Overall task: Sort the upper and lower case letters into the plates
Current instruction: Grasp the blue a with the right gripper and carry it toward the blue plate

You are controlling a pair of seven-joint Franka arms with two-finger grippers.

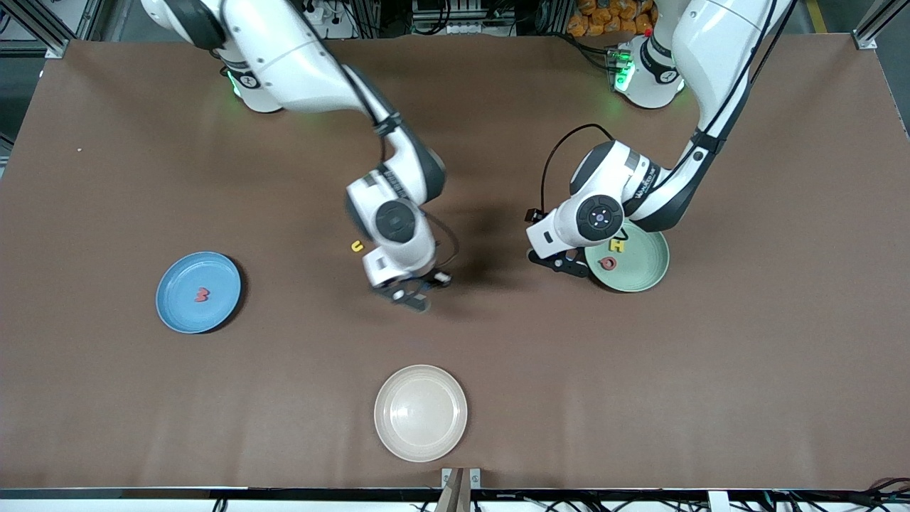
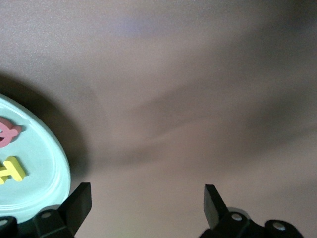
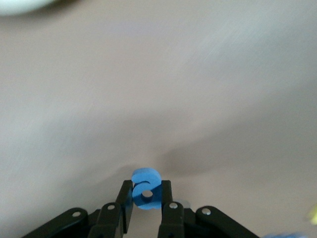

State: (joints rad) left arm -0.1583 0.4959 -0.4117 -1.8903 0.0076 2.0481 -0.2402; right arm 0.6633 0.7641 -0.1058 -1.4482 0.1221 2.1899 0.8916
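Front view first: my right gripper hangs over bare table near the middle, with the yellow letter u lying just beside my right wrist, toward the right arm's end. The blue plate sits well off toward that same end, a red letter lying in it. My left gripper is right at the edge of the pale green plate, which holds a yellow H and a pink ringed letter. The cream-white plate lies nearest the camera, well apart from both of my grippers.

Left wrist view: my fingers stand wide apart with nothing between them (just brown table), and the green plate's rim is next to one finger, the yellow H and pink letter inside it.

Right wrist view: my fingers are clamped on a blue letter, its rounded top poking out past the tips, above bare table.
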